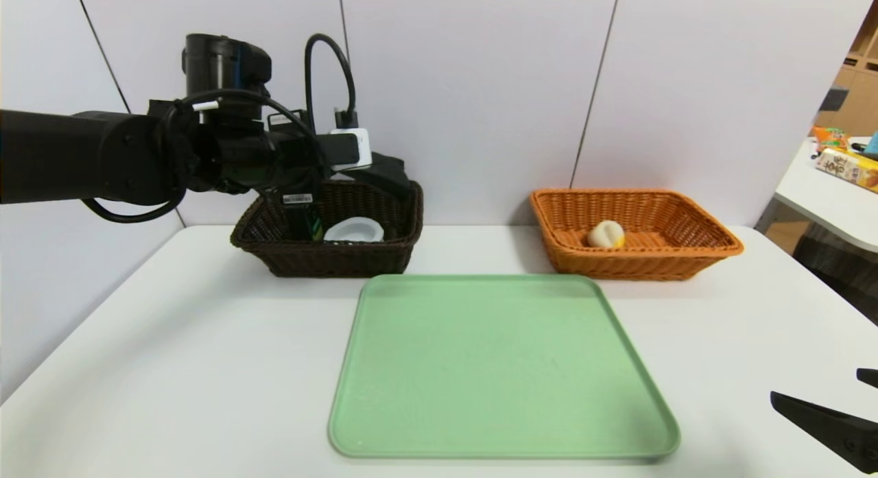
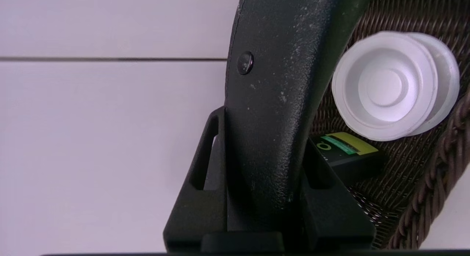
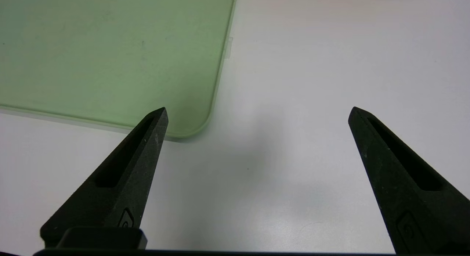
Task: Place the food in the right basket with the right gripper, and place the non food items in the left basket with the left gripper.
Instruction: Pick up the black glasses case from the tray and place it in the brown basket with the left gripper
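Observation:
My left gripper (image 2: 264, 127) is shut on the black wedge-shaped block (image 2: 279, 65) and holds it over the dark brown left basket (image 1: 329, 262). Inside that basket (image 2: 437, 182) lie the white round bowls (image 1: 353, 230) (image 2: 389, 83) and the black box with a green and yellow label. In the head view the block (image 1: 391, 173) juts out above the basket's right end. The small bun (image 1: 606, 234) sits in the orange right basket (image 1: 713, 234). My right gripper (image 3: 257, 112) (image 1: 815, 383) hovers open and empty over the table's near right corner.
A pale green tray (image 1: 501, 368) (image 3: 110, 46) lies bare in the middle of the white table (image 1: 171, 341), in front of both baskets. A wall stands close behind the baskets. A second table with packaged goods (image 1: 847, 166) stands at the far right.

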### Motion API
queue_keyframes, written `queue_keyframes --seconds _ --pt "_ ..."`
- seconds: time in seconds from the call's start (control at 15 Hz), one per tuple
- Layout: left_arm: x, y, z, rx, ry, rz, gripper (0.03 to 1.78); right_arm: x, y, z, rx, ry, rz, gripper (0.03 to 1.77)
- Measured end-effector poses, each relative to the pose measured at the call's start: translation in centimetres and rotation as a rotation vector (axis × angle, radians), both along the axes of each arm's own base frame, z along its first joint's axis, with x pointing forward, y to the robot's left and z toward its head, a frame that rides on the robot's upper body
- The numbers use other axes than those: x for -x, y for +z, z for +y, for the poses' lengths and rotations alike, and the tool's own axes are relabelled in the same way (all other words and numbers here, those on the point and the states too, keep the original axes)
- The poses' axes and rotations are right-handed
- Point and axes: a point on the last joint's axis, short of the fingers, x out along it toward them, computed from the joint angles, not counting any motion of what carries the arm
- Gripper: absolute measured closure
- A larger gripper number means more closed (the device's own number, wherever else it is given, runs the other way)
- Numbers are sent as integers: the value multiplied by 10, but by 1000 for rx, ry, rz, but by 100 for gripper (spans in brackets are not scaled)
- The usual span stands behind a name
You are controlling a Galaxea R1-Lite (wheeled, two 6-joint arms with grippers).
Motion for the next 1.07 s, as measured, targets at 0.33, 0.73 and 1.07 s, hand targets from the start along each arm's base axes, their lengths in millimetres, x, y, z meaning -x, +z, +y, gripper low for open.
queue_keyframes --seconds 0.33,0.73,1.07 --pt "-19 -22 4 -2 29 49 133 0 0 0 1 0 0 10" --pt "-22 -29 4 -3 32 50 133 1 0 0 1 0 -1 10" --pt "-21 -33 4 -3 31 51 74 1 0 0 9 5 -5 10"
